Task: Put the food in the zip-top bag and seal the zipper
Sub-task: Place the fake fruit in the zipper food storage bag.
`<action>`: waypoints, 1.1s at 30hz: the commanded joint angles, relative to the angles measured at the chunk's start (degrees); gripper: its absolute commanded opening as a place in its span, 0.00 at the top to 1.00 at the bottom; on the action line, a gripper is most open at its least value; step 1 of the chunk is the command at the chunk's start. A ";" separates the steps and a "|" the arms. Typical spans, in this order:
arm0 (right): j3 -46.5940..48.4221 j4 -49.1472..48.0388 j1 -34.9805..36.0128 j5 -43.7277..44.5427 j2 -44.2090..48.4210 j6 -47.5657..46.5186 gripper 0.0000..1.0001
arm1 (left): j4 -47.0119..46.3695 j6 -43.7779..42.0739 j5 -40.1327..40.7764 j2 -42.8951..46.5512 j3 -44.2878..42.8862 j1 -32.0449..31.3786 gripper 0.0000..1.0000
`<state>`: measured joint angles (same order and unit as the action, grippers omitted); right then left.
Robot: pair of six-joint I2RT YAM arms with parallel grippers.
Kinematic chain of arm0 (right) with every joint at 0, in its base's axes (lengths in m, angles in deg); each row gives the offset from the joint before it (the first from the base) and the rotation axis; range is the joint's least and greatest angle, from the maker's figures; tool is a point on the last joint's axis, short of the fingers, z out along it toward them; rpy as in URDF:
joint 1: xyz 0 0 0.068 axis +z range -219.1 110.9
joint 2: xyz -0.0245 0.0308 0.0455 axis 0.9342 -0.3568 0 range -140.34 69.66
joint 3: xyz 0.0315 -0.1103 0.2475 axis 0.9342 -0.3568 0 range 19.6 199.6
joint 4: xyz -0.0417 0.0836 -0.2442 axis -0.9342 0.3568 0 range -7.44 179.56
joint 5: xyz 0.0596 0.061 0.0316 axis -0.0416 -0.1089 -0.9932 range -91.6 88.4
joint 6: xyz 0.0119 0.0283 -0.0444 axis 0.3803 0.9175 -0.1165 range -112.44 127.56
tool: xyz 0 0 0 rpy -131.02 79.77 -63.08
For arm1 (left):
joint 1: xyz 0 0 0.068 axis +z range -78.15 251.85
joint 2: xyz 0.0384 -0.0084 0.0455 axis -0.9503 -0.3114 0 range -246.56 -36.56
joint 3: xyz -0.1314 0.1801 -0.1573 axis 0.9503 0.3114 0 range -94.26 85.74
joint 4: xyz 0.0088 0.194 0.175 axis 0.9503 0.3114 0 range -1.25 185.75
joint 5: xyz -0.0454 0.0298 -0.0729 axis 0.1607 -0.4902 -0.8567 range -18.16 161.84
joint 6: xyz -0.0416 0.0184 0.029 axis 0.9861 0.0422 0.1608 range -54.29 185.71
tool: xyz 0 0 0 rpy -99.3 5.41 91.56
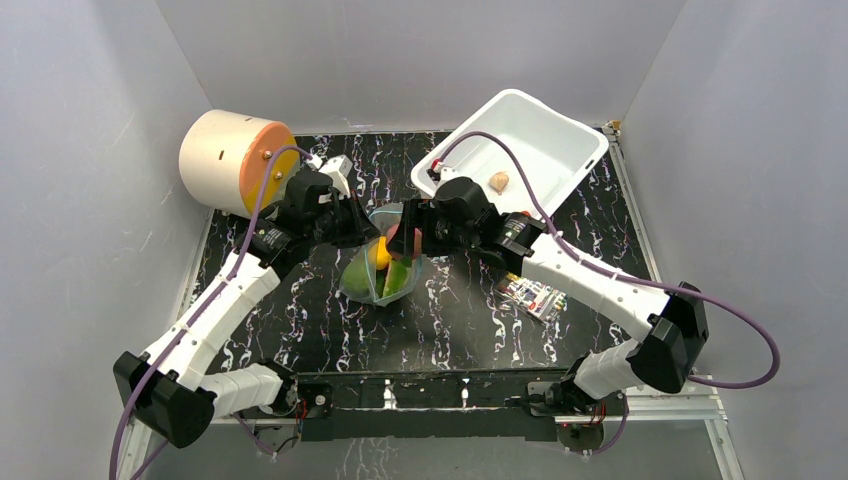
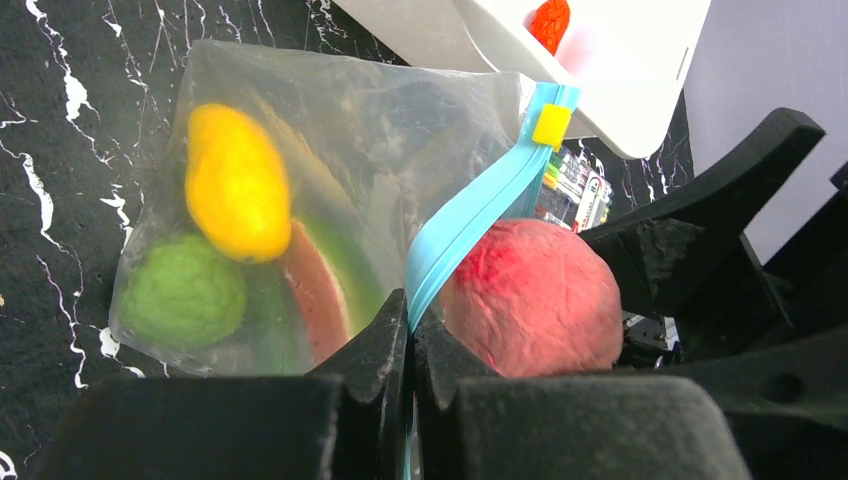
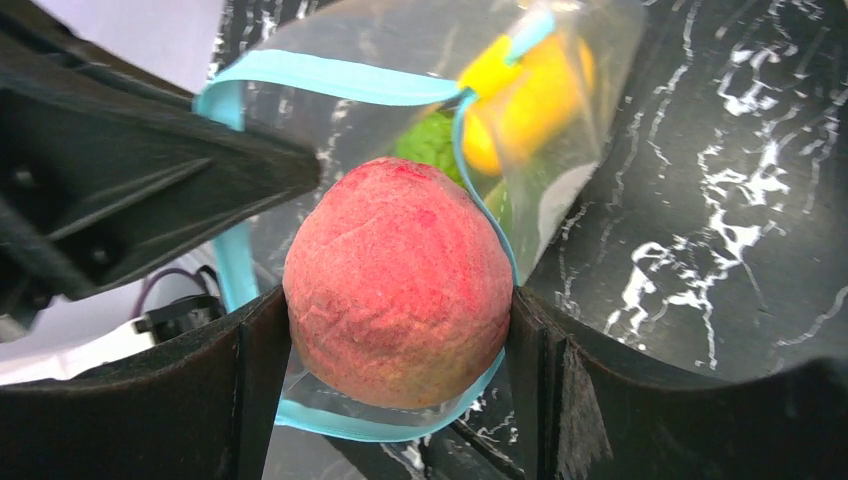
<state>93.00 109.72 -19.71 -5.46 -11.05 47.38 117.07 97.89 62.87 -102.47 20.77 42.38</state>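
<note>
The clear zip-top bag [image 1: 380, 268] lies mid-table with yellow [image 2: 238, 182], green [image 2: 184, 292] and red-green [image 2: 318, 292] toy foods inside. Its blue-teal zipper [image 2: 470, 215] has a yellow slider [image 2: 551, 125]. My left gripper [image 2: 411, 325] is shut on the zipper strip and holds the mouth up. My right gripper [image 3: 400, 320] is shut on a red-pink peach [image 3: 398, 282] at the open mouth, with the teal strip [image 3: 330, 78] looped round it. The peach also shows in the left wrist view [image 2: 535, 295], beside the strip. In the top view the two grippers meet over the bag's mouth [image 1: 400, 235].
A white bin [image 1: 520, 150] stands at the back right with a pale toy food [image 1: 499, 181] and an orange-red one [image 2: 550, 22] in it. A cream and orange cylinder [image 1: 235, 160] lies at the back left. A printed packet [image 1: 535, 295] lies right of the bag.
</note>
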 commanded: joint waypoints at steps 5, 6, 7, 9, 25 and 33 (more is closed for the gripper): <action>1.36 1.64 0.07 5.35 -0.52 -1.95 0.51 | -1.71 1.75 -2.98 1.58 -1.74 -0.21 1.00; 1.63 1.85 0.09 5.22 -0.70 -1.89 0.49 | -1.89 1.86 -3.12 1.46 -1.74 -0.23 1.00; 1.96 2.07 0.09 5.03 -0.76 -1.81 0.47 | -2.06 1.91 -3.17 1.48 -1.74 -0.21 1.00; 2.29 2.20 0.10 4.29 -0.77 -1.36 0.46 | -2.21 2.00 -3.12 1.40 -1.41 -0.18 1.00; 3.20 1.47 0.31 -0.63 0.88 -3.86 0.23 | -3.35 3.32 -2.18 0.53 0.06 -0.20 1.00; 4.43 1.32 0.37 -1.40 3.50 -6.37 0.20 | -3.17 4.08 -1.30 0.39 0.04 -0.15 1.00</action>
<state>93.44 114.02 -19.60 -6.94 -10.85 43.38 114.73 101.37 61.53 -102.62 20.90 42.38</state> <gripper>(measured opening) 0.830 0.007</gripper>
